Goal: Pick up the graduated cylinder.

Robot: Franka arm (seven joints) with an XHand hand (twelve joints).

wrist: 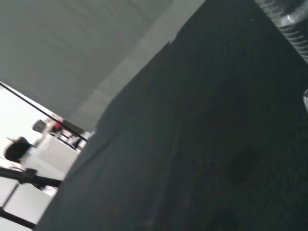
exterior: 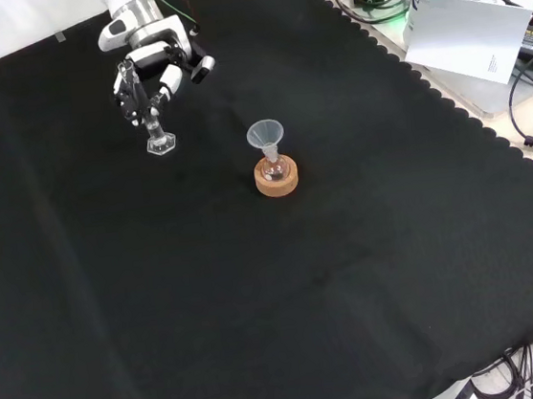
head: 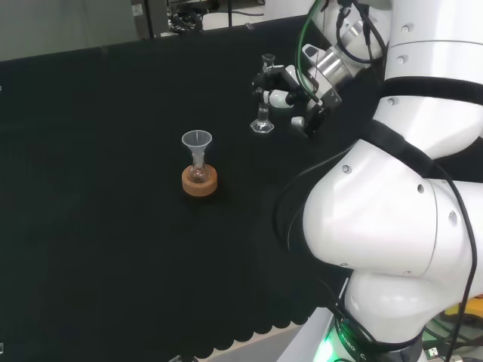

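Observation:
The graduated cylinder [head: 263, 113] is clear glass with a hexagonal foot and stands upright near the back of the cloth, a little right of centre, in the head view. In the front view the cylinder [exterior: 157, 135] is at the upper left, its foot on or just above the cloth. The black and white hand [head: 293, 89] reaches it from the right, its fingers curled round the tube's upper half. From the front, the hand [exterior: 149, 70] comes down from the top with fingers on both sides of the tube. The wrist view catches a strip of the cylinder's marked wall [wrist: 288, 20] at close range.
A clear funnel [head: 197, 142] sits in a small flask on a cork ring [head: 199, 181] mid-cloth, nearer the front than the cylinder; in the front view the ring [exterior: 276, 178] lies to the cylinder's right. Beyond the cloth's scalloped edge [exterior: 449, 106] lie papers and cables.

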